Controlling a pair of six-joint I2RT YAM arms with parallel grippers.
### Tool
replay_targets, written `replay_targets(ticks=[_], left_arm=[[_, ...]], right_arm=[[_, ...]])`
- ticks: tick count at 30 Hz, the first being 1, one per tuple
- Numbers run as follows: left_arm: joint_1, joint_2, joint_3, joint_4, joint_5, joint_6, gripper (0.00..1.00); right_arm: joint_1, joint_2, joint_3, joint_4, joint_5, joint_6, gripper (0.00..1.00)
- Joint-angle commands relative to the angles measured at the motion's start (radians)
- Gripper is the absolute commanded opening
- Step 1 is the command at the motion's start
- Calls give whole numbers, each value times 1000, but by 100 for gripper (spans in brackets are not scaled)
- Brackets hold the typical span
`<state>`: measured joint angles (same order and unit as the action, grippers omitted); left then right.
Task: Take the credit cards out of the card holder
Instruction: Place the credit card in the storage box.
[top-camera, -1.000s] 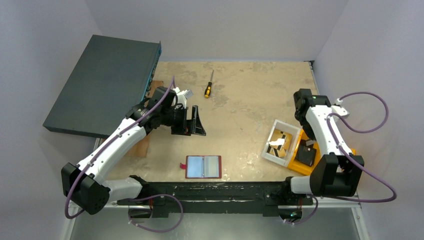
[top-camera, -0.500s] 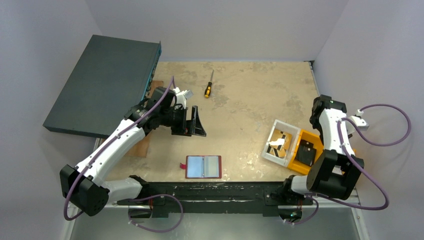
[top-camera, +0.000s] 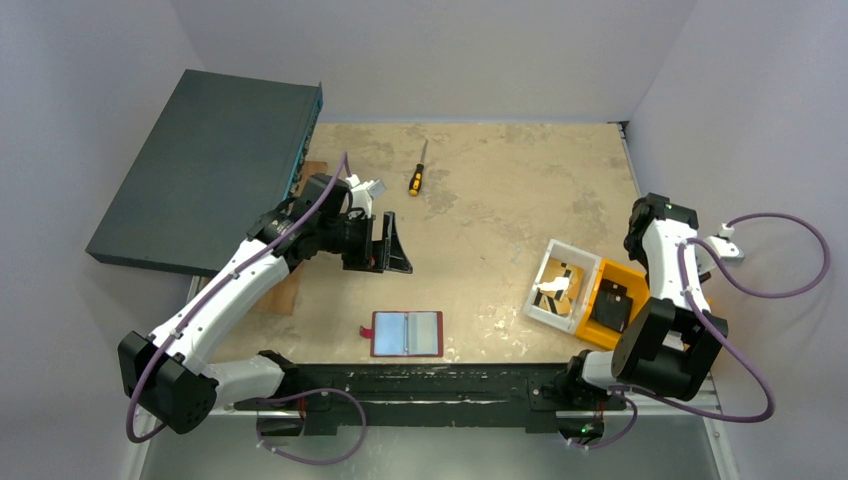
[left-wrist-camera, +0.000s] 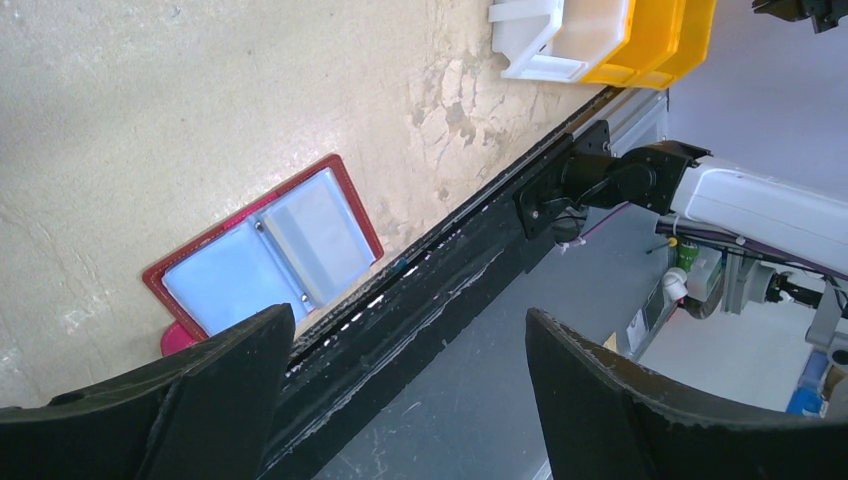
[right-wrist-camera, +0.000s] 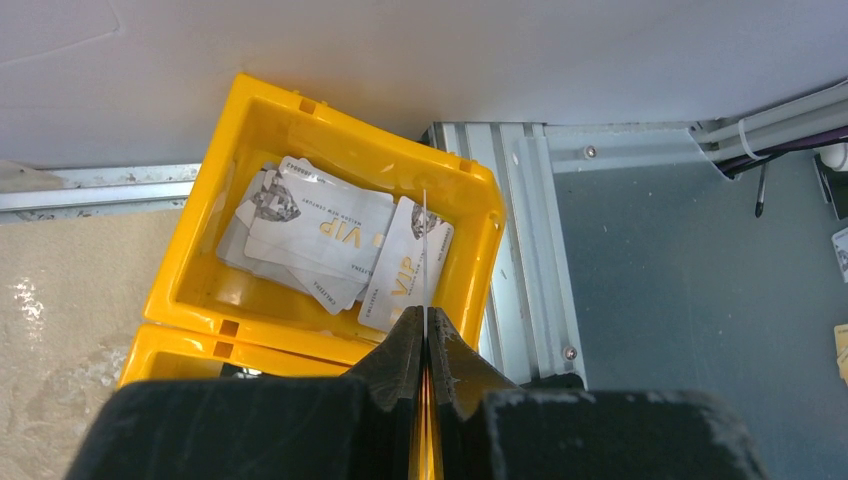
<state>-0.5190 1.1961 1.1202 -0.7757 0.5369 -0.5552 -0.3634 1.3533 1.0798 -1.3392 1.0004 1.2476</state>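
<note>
The dark red card holder (top-camera: 407, 333) lies open and flat near the table's front edge, its pale pockets facing up; the left wrist view also has the card holder (left-wrist-camera: 265, 250). My left gripper (top-camera: 392, 245) hovers open behind it, and nothing is between the jaws of the left gripper (left-wrist-camera: 410, 315). My right gripper (right-wrist-camera: 425, 312) is shut on one thin credit card (right-wrist-camera: 425, 250), seen edge-on above a yellow bin (right-wrist-camera: 470, 185). Several silver credit cards (right-wrist-camera: 320, 235) with gold VIP lettering lie in that bin. From above, the right arm hides its own fingers.
A white bin (top-camera: 560, 285) and an orange bin (top-camera: 615, 300) stand at the front right. A yellow-handled screwdriver (top-camera: 416, 178) lies at the back. A large dark flat box (top-camera: 205, 165) leans at the back left, with a wooden block (top-camera: 285, 295) below it.
The right arm has swung outward to the right, away from the table's middle, and now stands by the orange bin's far side. The left arm and card holder have not moved.
</note>
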Motion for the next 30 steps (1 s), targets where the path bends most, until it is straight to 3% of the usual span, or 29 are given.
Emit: replay_targets(ticks=[1,20,23,27,30], left_arm=[[-8,-28,3,15,24,22,85],[-9,-41,-16,20,30,15,85],[-10,-41,-17,18,31,15,85],[-10,-41,-17,18,28,15,85],[-12,-41,-19,22,29,12,85]], right_arm=[[-8,-22,-1,-15,58,36,0],[-19,2,7,-17,88,38,4],[-19,13,15,-18,90,36,14],[-20,12,18,-20,79,34,49],[-20,7,25,-27,69,26,59]])
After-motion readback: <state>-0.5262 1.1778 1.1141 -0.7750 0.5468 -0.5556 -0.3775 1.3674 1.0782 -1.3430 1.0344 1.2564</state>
